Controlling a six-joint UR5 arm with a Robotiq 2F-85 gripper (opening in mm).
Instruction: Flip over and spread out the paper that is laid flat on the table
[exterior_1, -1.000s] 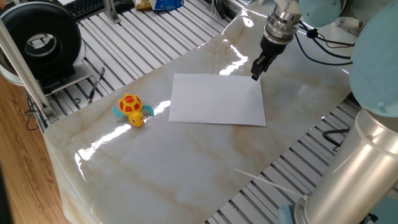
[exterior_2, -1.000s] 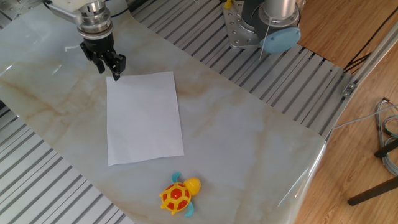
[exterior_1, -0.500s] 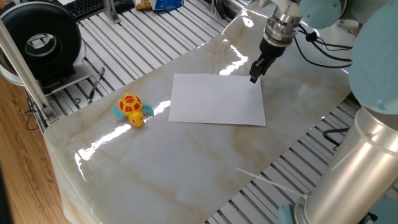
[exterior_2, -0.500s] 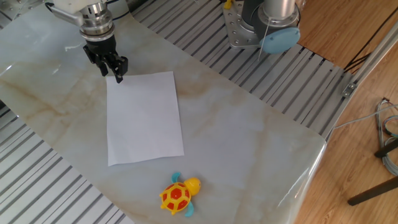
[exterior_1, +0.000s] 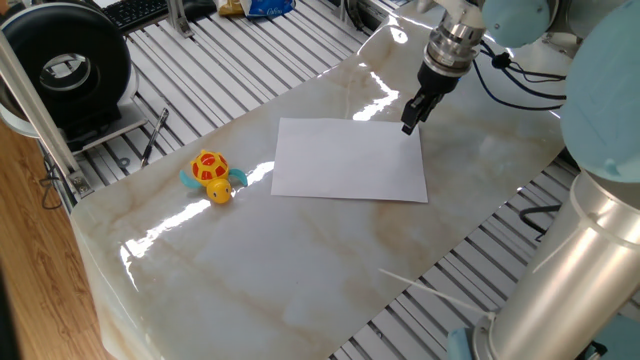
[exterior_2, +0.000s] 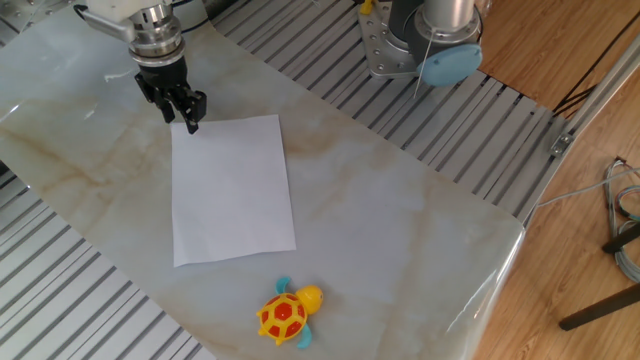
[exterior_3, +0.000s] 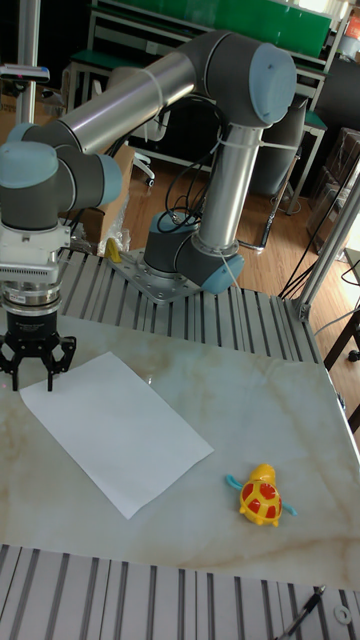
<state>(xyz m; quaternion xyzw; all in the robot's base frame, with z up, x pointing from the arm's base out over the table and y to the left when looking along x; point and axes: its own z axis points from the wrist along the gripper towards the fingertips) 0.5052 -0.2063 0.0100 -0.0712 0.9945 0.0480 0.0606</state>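
The gripper (exterior_3: 35, 378), fingers spread and empty, hung at a corner of the paper (exterior_2: 231, 187), which lay flat and unturned on the table (exterior_1: 300, 260), every step apparently ahead.

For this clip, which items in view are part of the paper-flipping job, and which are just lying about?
Part of the job:
- the paper, lying flat and white
- the table it lies on
- the gripper, poised at one corner of the sheet

Just lying about:
- the toy turtle, apart from the sheet
- the black round device and keyboard beyond the table
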